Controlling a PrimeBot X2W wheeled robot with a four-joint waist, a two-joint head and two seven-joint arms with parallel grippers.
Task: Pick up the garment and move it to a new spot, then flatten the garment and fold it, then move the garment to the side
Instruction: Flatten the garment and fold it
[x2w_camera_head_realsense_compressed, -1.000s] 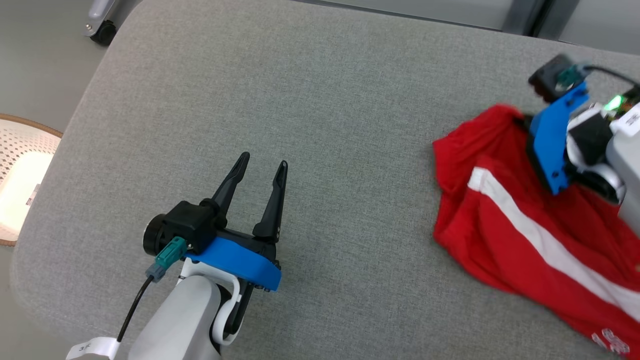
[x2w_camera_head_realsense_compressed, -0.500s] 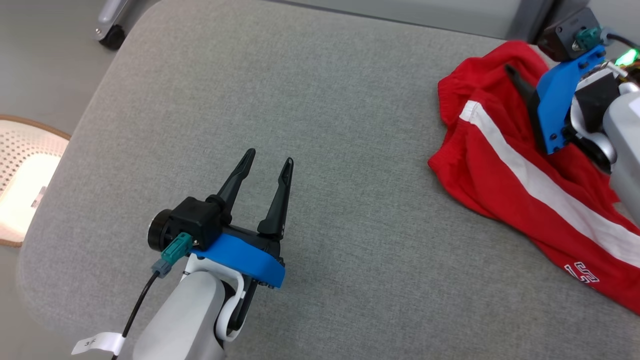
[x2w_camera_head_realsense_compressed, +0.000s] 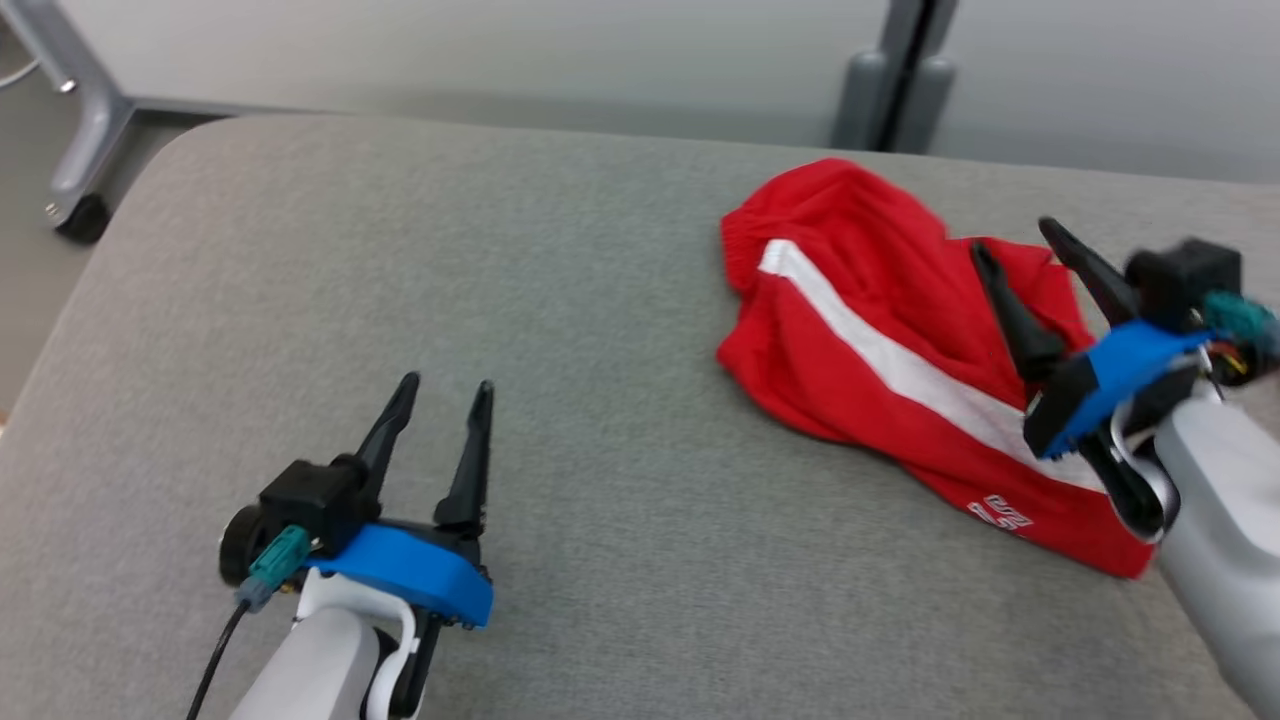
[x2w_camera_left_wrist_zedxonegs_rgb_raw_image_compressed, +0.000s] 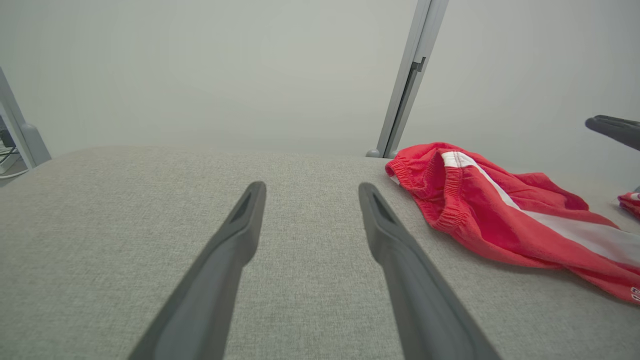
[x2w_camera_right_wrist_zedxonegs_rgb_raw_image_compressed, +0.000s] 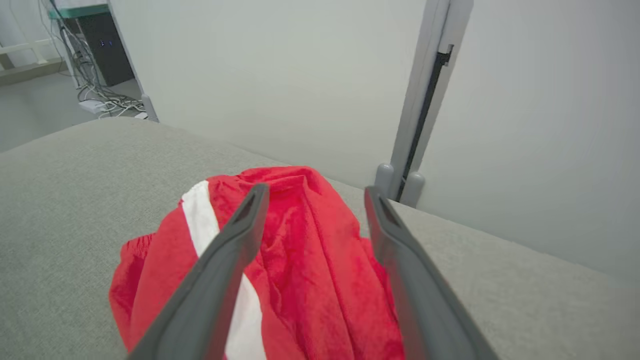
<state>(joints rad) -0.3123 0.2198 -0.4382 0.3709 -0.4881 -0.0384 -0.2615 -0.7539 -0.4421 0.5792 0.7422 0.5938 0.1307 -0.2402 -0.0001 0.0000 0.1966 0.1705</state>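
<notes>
At about two o'clock on the grey table (x2w_camera_head_realsense_compressed: 600, 300), as the head camera sees it, the red garment (x2w_camera_head_realsense_compressed: 850, 290) lies in a loose, crumpled heap. Its gathered waistband (x2w_camera_head_realsense_compressed: 735, 235) is at the ten o'clock end. A white stripe (x2w_camera_head_realsense_compressed: 880, 350) runs across it from ten o'clock toward four o'clock, and a small white print (x2w_camera_head_realsense_compressed: 1005, 515) sits near the five o'clock edge. The right jaws hang over the garment's three o'clock side, pointing toward eleven o'clock. They are spread wide, with no cloth pinched between the two dark right fingers (x2w_camera_head_realsense_compressed: 1010, 310). Whether the tips brush the fabric cannot be told. From the right wrist, the heap (x2w_camera_right_wrist_zedxonegs_rgb_raw_image_compressed: 310, 260) lies under and beyond the parted right fingers (x2w_camera_right_wrist_zedxonegs_rgb_raw_image_compressed: 220, 280), and the stripe passes below the left one. The left jaws are at seven o'clock on the table, well apart from the garment and above bare grey fabric. They point toward twelve o'clock, and the left fingers (x2w_camera_head_realsense_compressed: 470, 450) stand wide apart with nothing held. From the left wrist, the garment (x2w_camera_left_wrist_zedxonegs_rgb_raw_image_compressed: 480, 210) lies at two o'clock of those fingers, its elastic waistband turned this way. One tip of the right jaws reaches in at three o'clock. Beyond the table, a grey post (x2w_camera_head_realsense_compressed: 905, 75) stands at one o'clock against a pale wall. A wheeled metal leg (x2w_camera_head_realsense_compressed: 80, 150) rests on the floor at ten o'clock.
</notes>
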